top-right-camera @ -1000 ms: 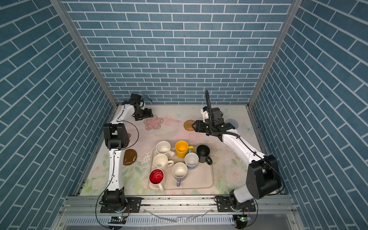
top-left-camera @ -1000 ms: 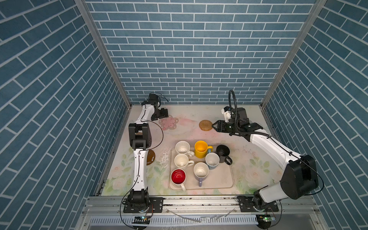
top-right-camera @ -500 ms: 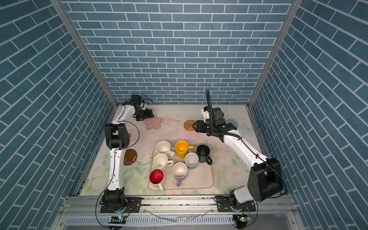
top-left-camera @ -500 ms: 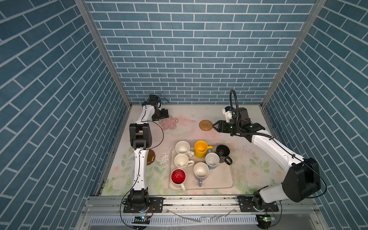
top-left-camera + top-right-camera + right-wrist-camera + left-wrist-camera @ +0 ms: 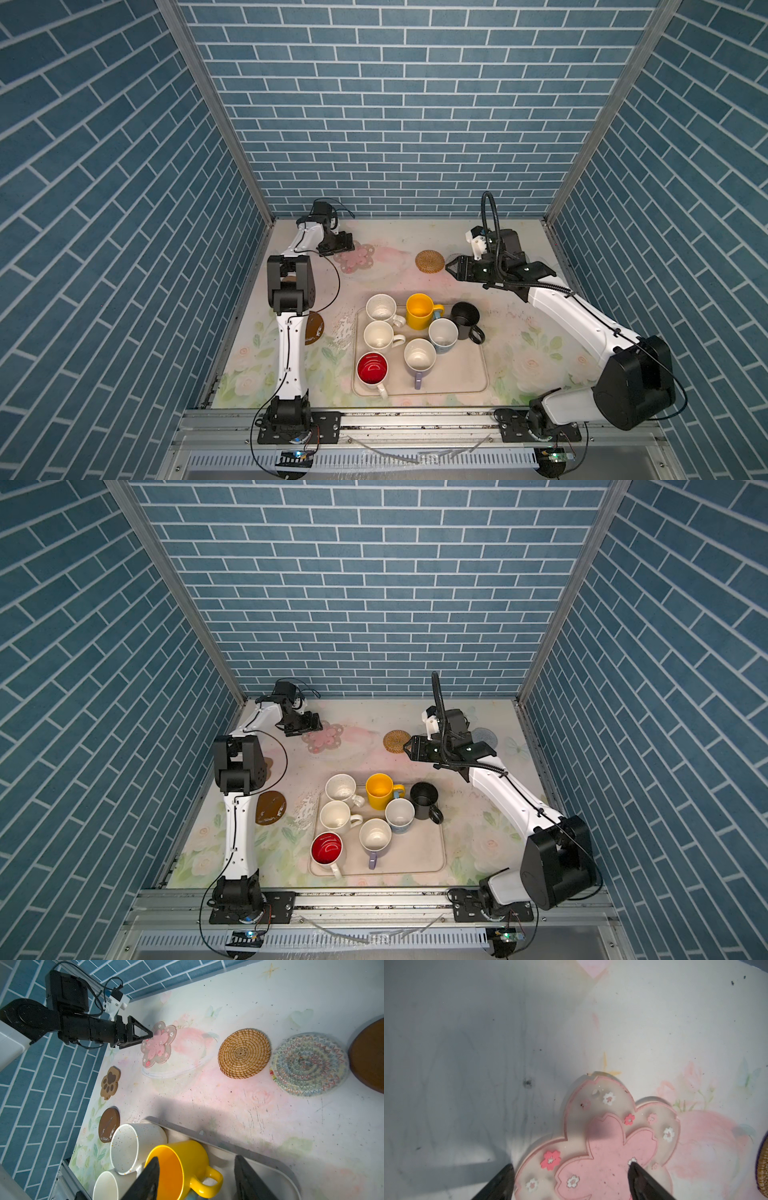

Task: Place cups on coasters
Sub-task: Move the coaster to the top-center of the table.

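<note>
In both top views: seven glossy round mugs [image 5: 378, 334], mouths up, crowded on the left and far part of a cream round-cornered tray [image 5: 484, 374] at mid-table, none on a coaster. Yellow mug [image 5: 419, 309] with handle to the right. Black mug [image 5: 464, 316] with handle near-right. Lavender mug [image 5: 419, 358] and red-lined mug [image 5: 372, 369] with handles toward the near edge. Beyond the tray, flat on the floral table: pink flower coaster [image 5: 358, 257], coiled rattan coaster [image 5: 429, 261], then a pale woven coaster [image 5: 484, 737] further right. Left of the tray, a brown disc [image 5: 270, 807].

Left wrist view: left gripper [image 5: 571, 1165] spread wide, grasping nothing, one fingertip over the flower coaster's rubbery petals, its partner just off the rim.

Right wrist view: right gripper [image 5: 197, 1158] parted and empty, apart from the yellow mug seen between its fingers. Speckled cream mug [image 5: 133, 1147] just beside. Tan paw coaster [image 5: 110, 1082] by the left wall.
</note>
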### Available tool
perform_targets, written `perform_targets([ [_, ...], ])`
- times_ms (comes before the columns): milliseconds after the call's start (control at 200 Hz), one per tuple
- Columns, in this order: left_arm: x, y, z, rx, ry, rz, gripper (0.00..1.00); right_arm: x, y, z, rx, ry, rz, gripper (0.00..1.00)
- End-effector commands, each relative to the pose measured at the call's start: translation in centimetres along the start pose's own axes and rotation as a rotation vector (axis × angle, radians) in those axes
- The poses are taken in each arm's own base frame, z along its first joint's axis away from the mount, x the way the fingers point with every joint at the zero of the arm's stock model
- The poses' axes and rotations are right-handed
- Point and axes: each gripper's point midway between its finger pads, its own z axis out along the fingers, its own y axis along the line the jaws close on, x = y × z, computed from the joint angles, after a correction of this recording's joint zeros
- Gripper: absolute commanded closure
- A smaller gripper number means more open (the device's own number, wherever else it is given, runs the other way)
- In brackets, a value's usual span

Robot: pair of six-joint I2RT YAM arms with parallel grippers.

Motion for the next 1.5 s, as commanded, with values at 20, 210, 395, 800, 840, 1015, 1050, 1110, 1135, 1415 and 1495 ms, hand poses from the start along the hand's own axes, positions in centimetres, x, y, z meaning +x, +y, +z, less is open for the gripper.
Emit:
perform_targets([
  [20,3.0,-1.7,1.8,0.013,0.097,0.023,0.14,1.0,-0.3,-0.5,0.01,0.0,-0.014,0.42],
  [210,3.5,-3.5,2.7,0.024,0.113,0.05,0.14,1.5,-0.7,-0.7,0.02,-0.002,-0.013,0.41],
  [395,4.4,-5.1,3.0,0.03,0.135,0.079,0.14,1.6,-0.8,-0.5,0.02,0.001,-0.012,0.41],
  [800,7.2,-8.3,2.7,0.049,0.196,0.193,0.15,1.2,-0.8,1.2,-0.005,0.001,0.0,0.41],
  [840,7.3,-8.5,2.6,0.048,0.2,0.2,0.15,1.2,-0.8,1.2,-0.006,0.001,0.0,0.41],
  [1015,5.9,-8.7,1.5,0.037,0.148,0.208,0.14,1.3,-0.8,1.2,-0.004,0.006,-0.009,0.41],
  [1050,5.4,-8.8,1.2,0.036,0.134,0.211,0.14,1.4,-0.8,1.2,-0.005,0.009,-0.01,0.41],
  [1110,4.7,-9.1,0.9,0.036,0.113,0.211,0.14,1.4,-0.8,1.3,-0.006,0.011,-0.011,0.41],
  [1135,4.4,-9.2,0.8,0.035,0.107,0.206,0.14,1.3,-0.8,1.2,-0.007,0.011,-0.012,0.41],
  [1415,2.8,-10.1,2.8,0.077,0.094,0.142,0.13,1.1,-0.7,1.3,-0.002,0.026,-0.026,0.41],
  [1495,2.7,-10.3,3.4,0.093,0.093,0.129,0.13,1.1,-0.7,1.4,-0.001,0.03,-0.026,0.41],
])
